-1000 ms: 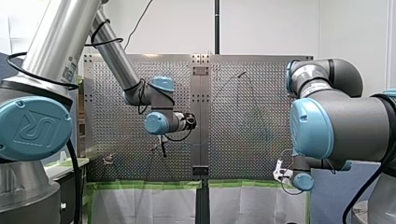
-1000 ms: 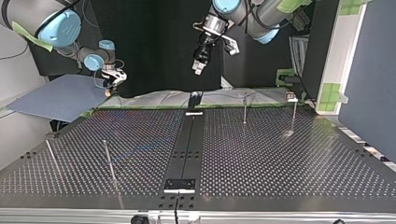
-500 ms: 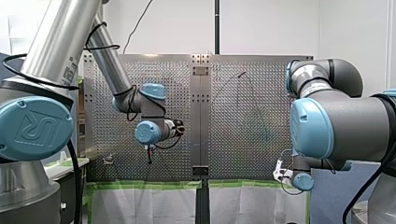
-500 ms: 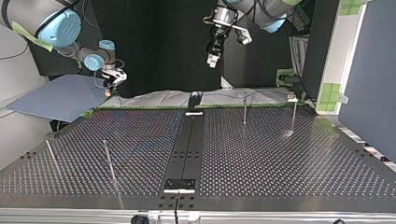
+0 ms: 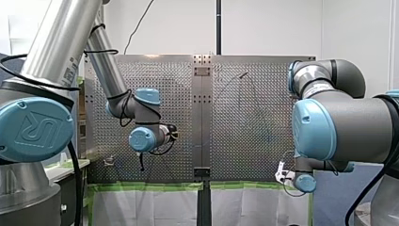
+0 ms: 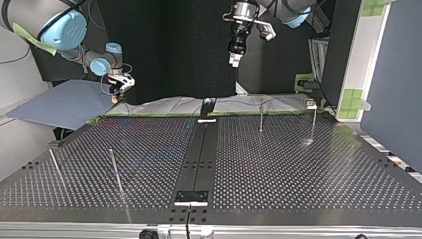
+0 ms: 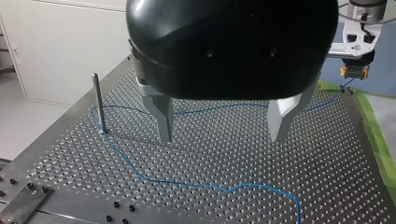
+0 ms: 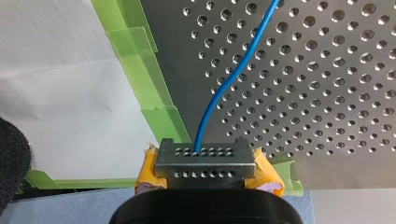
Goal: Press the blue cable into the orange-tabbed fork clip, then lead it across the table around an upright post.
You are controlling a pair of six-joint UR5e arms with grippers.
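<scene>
My left claw (image 7: 222, 137) hangs released above the desk (image 7: 327, 177), its metal fingers apart and nothing between them. The blue cable (image 7: 187, 183) lies on the desk below it and bends at the foot of the upright post (image 7: 96, 100), at the claw's nine o'clock. My right claw (image 8: 203, 161) is clenched on the cable, near the desk's taped edge.
</scene>
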